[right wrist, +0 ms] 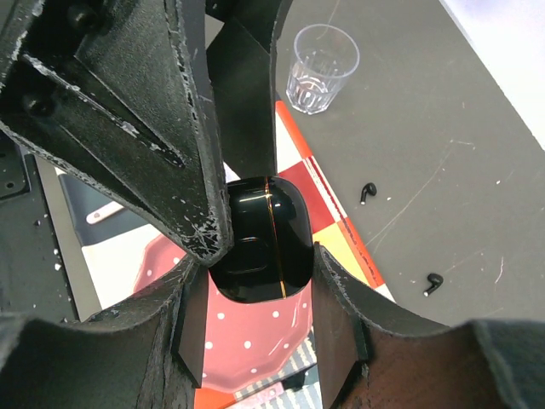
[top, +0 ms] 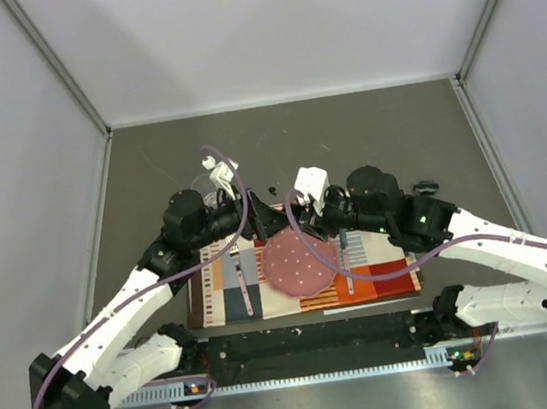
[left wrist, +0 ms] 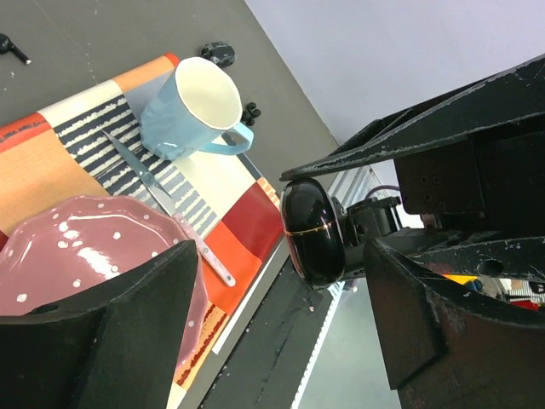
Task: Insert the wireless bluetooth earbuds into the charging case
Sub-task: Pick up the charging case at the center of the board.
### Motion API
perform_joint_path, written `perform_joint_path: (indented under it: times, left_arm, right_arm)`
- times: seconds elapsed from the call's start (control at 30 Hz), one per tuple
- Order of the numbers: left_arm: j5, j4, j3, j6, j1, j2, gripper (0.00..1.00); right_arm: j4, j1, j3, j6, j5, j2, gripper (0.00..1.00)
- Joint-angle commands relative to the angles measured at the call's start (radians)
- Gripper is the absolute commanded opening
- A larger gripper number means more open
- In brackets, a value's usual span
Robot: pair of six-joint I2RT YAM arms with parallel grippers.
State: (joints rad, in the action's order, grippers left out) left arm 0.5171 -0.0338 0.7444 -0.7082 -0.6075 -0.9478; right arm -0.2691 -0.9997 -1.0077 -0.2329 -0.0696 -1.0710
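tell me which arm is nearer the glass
Left. The left arm has its wrist beside the glass; the right arm comes in from across the case, farther off.

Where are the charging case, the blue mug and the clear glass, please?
charging case [right wrist: 255, 247], right wrist view, on its glossy black shell.
blue mug [left wrist: 168, 128], left wrist view, on its outer wall.
clear glass [right wrist: 317, 77], right wrist view, on its side wall.

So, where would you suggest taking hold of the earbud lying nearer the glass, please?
Probably by its stem. The earbud lies flat on the dark table, clear of the placemat, so come straight down from above and close across the stem's narrow width.
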Motion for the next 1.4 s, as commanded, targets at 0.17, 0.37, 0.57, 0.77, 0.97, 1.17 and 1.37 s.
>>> perform_joint_path:
  times: [0.17,0.37,0.57,0.77,0.97,1.17,1.37]
  left_arm:
    - [0.050,-0.103,0.053,-0.014,-0.037,-0.037,0.76]
    - [0.081,-0.109,0.069,0.001,-0.054,-0.062,0.63]
    - [0.095,-0.072,0.076,0.030,-0.057,-0.057,0.49]
    - [0.095,-0.064,0.067,0.029,-0.057,-0.052,0.58]
    - [0.107,-0.064,0.062,0.029,-0.060,-0.059,0.25]
    - [0.112,-0.060,0.058,0.046,-0.063,-0.057,0.00]
    - [0.044,-0.017,0.047,0.113,-0.061,-0.019,0.00]
  right_arm:
    - [0.057,-0.014,-0.002,0.020,-0.018,0.022,0.00]
    - [0.065,-0.014,0.001,0.024,-0.016,0.020,0.00]
    - [0.076,-0.016,0.006,0.026,-0.007,0.020,0.00]
    - [0.088,-0.014,0.011,0.027,0.005,0.020,0.00]
    - [0.100,-0.014,0.017,0.033,0.002,0.022,0.00]
    - [0.108,-0.016,0.020,0.047,0.011,0.026,0.13]
    - [0.097,-0.014,0.020,0.153,0.088,0.052,0.73]
